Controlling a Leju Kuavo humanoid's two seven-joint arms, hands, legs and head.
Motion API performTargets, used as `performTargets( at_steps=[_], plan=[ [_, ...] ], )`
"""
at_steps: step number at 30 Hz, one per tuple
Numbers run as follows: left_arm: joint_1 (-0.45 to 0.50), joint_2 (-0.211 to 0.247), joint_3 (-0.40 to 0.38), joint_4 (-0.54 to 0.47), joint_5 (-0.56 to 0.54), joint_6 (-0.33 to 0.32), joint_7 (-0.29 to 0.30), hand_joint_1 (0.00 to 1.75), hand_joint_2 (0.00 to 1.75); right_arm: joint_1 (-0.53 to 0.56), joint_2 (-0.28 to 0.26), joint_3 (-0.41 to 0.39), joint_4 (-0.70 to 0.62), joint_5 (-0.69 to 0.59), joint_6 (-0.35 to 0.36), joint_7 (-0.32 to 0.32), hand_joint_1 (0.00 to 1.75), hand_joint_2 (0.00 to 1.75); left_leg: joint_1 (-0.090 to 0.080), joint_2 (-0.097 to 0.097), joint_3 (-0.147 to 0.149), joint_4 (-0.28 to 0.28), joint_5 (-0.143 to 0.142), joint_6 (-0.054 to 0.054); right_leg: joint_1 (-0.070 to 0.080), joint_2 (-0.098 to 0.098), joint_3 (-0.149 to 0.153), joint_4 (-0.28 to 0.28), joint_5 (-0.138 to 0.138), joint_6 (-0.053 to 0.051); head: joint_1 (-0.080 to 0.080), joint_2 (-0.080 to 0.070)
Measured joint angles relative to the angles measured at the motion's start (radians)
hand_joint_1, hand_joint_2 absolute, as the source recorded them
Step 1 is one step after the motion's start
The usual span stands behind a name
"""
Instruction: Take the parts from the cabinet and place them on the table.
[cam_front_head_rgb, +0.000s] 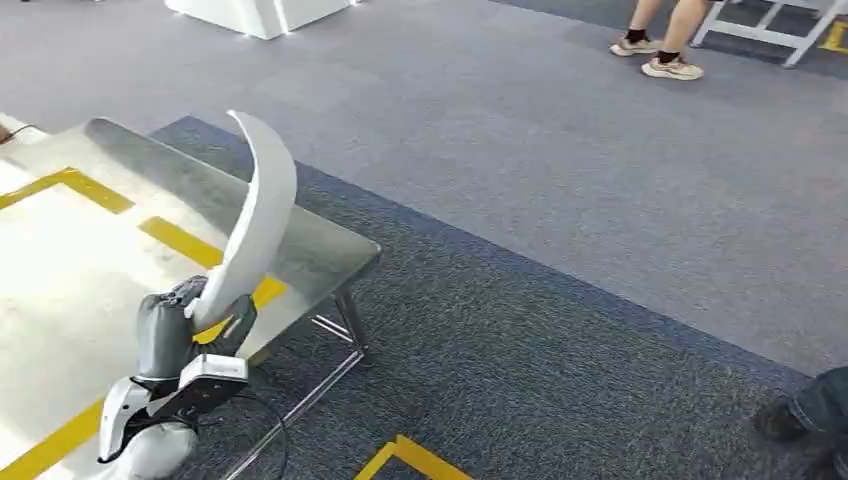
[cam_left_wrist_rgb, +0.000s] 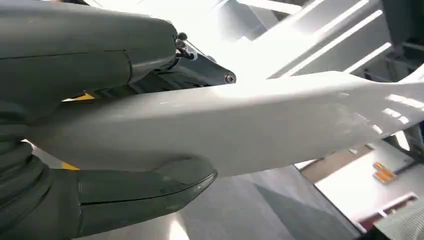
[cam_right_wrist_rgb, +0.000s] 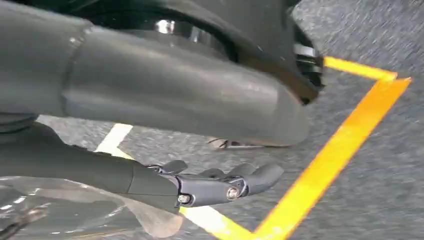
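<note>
The left hand gripped the curved white part by its lower end, upright over the steel table, likely to set down; right hand hung empty, fingers apart

table: steel, yellow tape lines | floor: grey carpet

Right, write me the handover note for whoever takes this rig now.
Left hand: grips the lower end of a long curved white part, which stands up over the steel table near its corner.
Right hand: holds nothing, fingers apart, hanging over grey carpet with yellow floor tape.
Done: the part is carried to the table.
Left: lower it onto the table top and let go. The cabinet is out of sight, so any remaining parts cannot be judged.
</note>
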Motion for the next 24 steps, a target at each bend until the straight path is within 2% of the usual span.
performTargets(
  at_steps=[1, 2, 3, 4, 5, 6, 7, 8, 9, 12, 13, 14, 15, 16, 17, 18, 19, 20, 21, 22, 23, 24],
  plan=[
    [0.001, -0.003, 0.0, 0.0, 0.0, 0.0, 0.0, 1.75, 1.75, 0.001, 0.0, 0.0, 0.0, 0.0, 0.0, 0.0, 0.0, 0.0, 0.001, -0.013, 0.0, 0.0, 0.0, 0.002, -0.001, 0.02, -0.045, 0.091, -0.04, 0.003, 0.004, 0.0],
    [0.001, -0.005, 0.0, 0.0, -0.001, -0.001, 0.0, 1.75, 1.75, 0.003, 0.0, 0.0, 0.0, 0.0, 0.0, 0.0, 0.0, 0.0, 0.0, -0.025, -0.001, 0.0, 0.0, 0.002, -0.002, 0.026, -0.089, 0.173, -0.069, 0.005, 0.003, 0.0],
    [0.004, -0.005, 0.0, 0.0, -0.001, -0.004, 0.0, 1.75, 1.75, 0.006, 0.0, 0.0, 0.0, 0.0, 0.0, 0.001, 0.0, 0.0, 0.0, -0.04, 0.0, 0.001, 0.0, 0.002, -0.001, 0.027, -0.124, 0.228, -0.078, 0.006, 0.004, 0.0],
    [0.005, -0.005, -0.001, 0.0, 0.008, -0.021, 0.003, 1.75, 1.75, 0.007, 0.0, 0.0, 0.0, -0.001, 0.0, 0.001, 0.0, 0.0, 0.0, -0.054, 0.001, 0.001, 0.0, 0.002, -0.001, 0.027, -0.134, 0.228, -0.057, 0.006, 0.003, 0.0],
    [0.005, -0.004, -0.001, 0.0, 0.022, -0.051, 0.009, 1.75, 1.75, 0.008, 0.0, 0.0, 0.0, -0.003, 0.0, 0.001, 0.0, 0.0, 0.001, -0.069, 0.002, 0.001, -0.001, 0.001, -0.002, 0.028, -0.121, 0.184, -0.017, 0.005, 0.004, 0.0],
    [0.005, -0.003, -0.001, 0.0, 0.036, -0.076, 0.014, 1.75, 1.75, 0.007, -0.001, 0.0, 0.0, -0.006, 0.0, 0.0, 0.0, 0.0, 0.002, -0.085, 0.004, 0.003, -0.002, 0.0, -0.004, 0.034, -0.087, 0.098, 0.038, 0.005, 0.003, 0.0],
    [0.006, -0.002, -0.001, -0.001, 0.043, -0.088, 0.014, 1.75, 1.75, 0.006, -0.001, 0.0, 0.0, -0.009, 0.0, 0.0, 0.0, 0.0, 0.005, -0.099, 0.005, 0.006, -0.004, -0.004, -0.007, 0.057, -0.046, 0.0, 0.09, 0.005, 0.005, 0.0],
    [0.005, 0.0, -0.001, -0.002, 0.048, -0.091, 0.014, 1.75, 1.75, 0.007, -0.001, 0.0, 0.0, -0.013, 0.0, 0.0, 0.0, 0.0, 0.007, -0.109, 0.001, 0.008, -0.006, -0.009, -0.014, 0.113, -0.021, -0.061, 0.101, 0.005, 0.007, 0.0],
    [0.003, 0.002, -0.001, -0.003, 0.047, -0.091, 0.014, 1.75, 1.75, 0.007, -0.001, 0.001, 0.0, -0.015, 0.0, 0.0, 0.0, 0.0, 0.002, -0.124, -0.007, 0.019, -0.008, -0.016, -0.017, 0.127, -0.002, -0.091, 0.091, 0.002, 0.006, 0.0],
    [0.008, 0.011, 0.0, -0.006, 0.016, -0.086, 0.014, 1.75, 1.75, 0.009, -0.001, 0.006, 0.0, -0.021, 0.0, 0.0, 0.0, 0.0, 0.01, -0.155, -0.017, 0.01, 0.005, -0.036, -0.008, 0.096, 0.0, -0.082, 0.092, -0.013, 0.007, 0.0],
    [0.008, 0.016, 0.002, -0.006, 0.005, -0.084, 0.016, 1.75, 1.75, 0.008, 0.0, 0.006, 0.0, -0.023, 0.0, 0.0, 0.0, 0.0, 0.01, -0.163, -0.021, 0.009, -0.001, -0.039, -0.017, 0.08, 0.003, -0.092, 0.097, -0.022, 0.006, 0.0],
    [0.008, 0.019, 0.003, -0.007, -0.015, -0.077, 0.021, 1.75, 1.75, 0.006, -0.001, 0.007, 0.0, -0.026, -0.002, 0.0, 0.0, 0.0, 0.006, -0.105, -0.024, 0.028, -0.017, -0.041, -0.016, 0.068, 0.007, -0.096, 0.098, -0.028, 0.004, 0.0],
    [0.002, 0.02, 0.003, -0.007, -0.033, -0.072, 0.029, 1.75, 1.75, 0.007, -0.001, 0.008, 0.0, -0.028, -0.002, -0.001, 0.0, 0.0, 0.007, -0.056, -0.047, 0.086, -0.05, -0.047, -0.014, 0.053, 0.009, -0.097, 0.096, -0.036, -0.003, 0.0],
    [-0.002, 0.02, 0.003, -0.006, -0.05, -0.069, 0.038, 1.75, 1.75, 0.009, -0.001, 0.01, 0.0, -0.03, -0.002, 0.0, 0.0, 0.0, 0.009, -0.031, -0.083, 0.165, -0.088, -0.053, -0.012, 0.037, 0.01, -0.097, 0.093, -0.039, -0.004, 0.0],
    [-0.001, 0.02, 0.003, -0.006, -0.065, -0.066, 0.044, 1.75, 1.75, 0.012, -0.001, 0.013, 0.0, -0.032, -0.002, 0.0, 0.0, 0.0, 0.011, -0.022, -0.126, 0.259, -0.127, -0.057, -0.01, 0.018, 0.011, -0.096, 0.091, -0.042, -0.003, 0.0],
    [0.0, 0.021, 0.004, -0.006, -0.076, -0.065, 0.051, 1.75, 1.75, 0.013, -0.001, 0.015, 0.0, -0.034, -0.002, 0.0, 0.0, 0.0, 0.012, -0.021, -0.155, 0.32, -0.146, -0.06, -0.009, 0.003, 0.012, -0.096, 0.089, -0.043, -0.004, 0.0],
    [0.002, 0.023, 0.005, -0.006, -0.08, -0.065, 0.055, 1.75, 1.75, 0.013, -0.001, 0.016, 0.0, -0.033, -0.002, 0.0, 0.0, 0.0, 0.012, -0.02, -0.161, 0.331, -0.139, -0.061, -0.009, -0.011, 0.013, -0.096, 0.088, -0.043, -0.003, 0.0],
    [0.003, 0.024, 0.006, -0.006, -0.085, -0.064, 0.056, 1.75, 1.75, 0.012, -0.001, 0.017, 0.0, -0.033, -0.002, 0.0, 0.0, 0.0, 0.012, -0.019, -0.143, 0.299, -0.109, -0.06, -0.008, -0.024, 0.016, -0.096, 0.085, -0.042, -0.003, 0.0],
    [0.003, 0.027, 0.008, -0.006, -0.087, -0.063, 0.056, 1.75, 1.75, 0.011, -0.001, 0.019, 0.0, -0.033, -0.002, 0.0, 0.0, 0.0, 0.012, -0.014, -0.104, 0.221, -0.063, -0.057, -0.008, -0.037, 0.021, -0.096, 0.082, -0.041, -0.004, 0.0],
    [0.002, 0.028, 0.01, -0.006, -0.087, -0.063, 0.056, 1.75, 1.75, 0.01, -0.001, 0.022, 0.0, -0.032, -0.002, 0.0, 0.0, 0.0, 0.01, 0.001, -0.054, 0.126, -0.018, -0.051, -0.007, -0.048, 0.029, -0.096, 0.078, -0.04, -0.003, 0.0],
    [0.001, 0.029, 0.011, -0.006, -0.087, -0.062, 0.057, 1.75, 1.75, 0.01, 0.0, 0.024, 0.0, -0.032, -0.002, 0.0, 0.0, 0.0, 0.003, 0.049, -0.009, 0.037, 0.009, -0.041, -0.005, -0.059, 0.036, -0.096, 0.073, -0.037, -0.003, 0.0],
    [-0.002, 0.029, 0.011, -0.006, -0.087, -0.062, 0.058, 1.75, 1.75, 0.009, 0.0, 0.025, 0.0, -0.032, -0.002, 0.0, 0.0, 0.0, -0.014, 0.093, 0.003, 0.018, -0.011, -0.034, 0.003, -0.07, 0.036, -0.093, 0.067, -0.029, -0.003, 0.0]
  ],
)
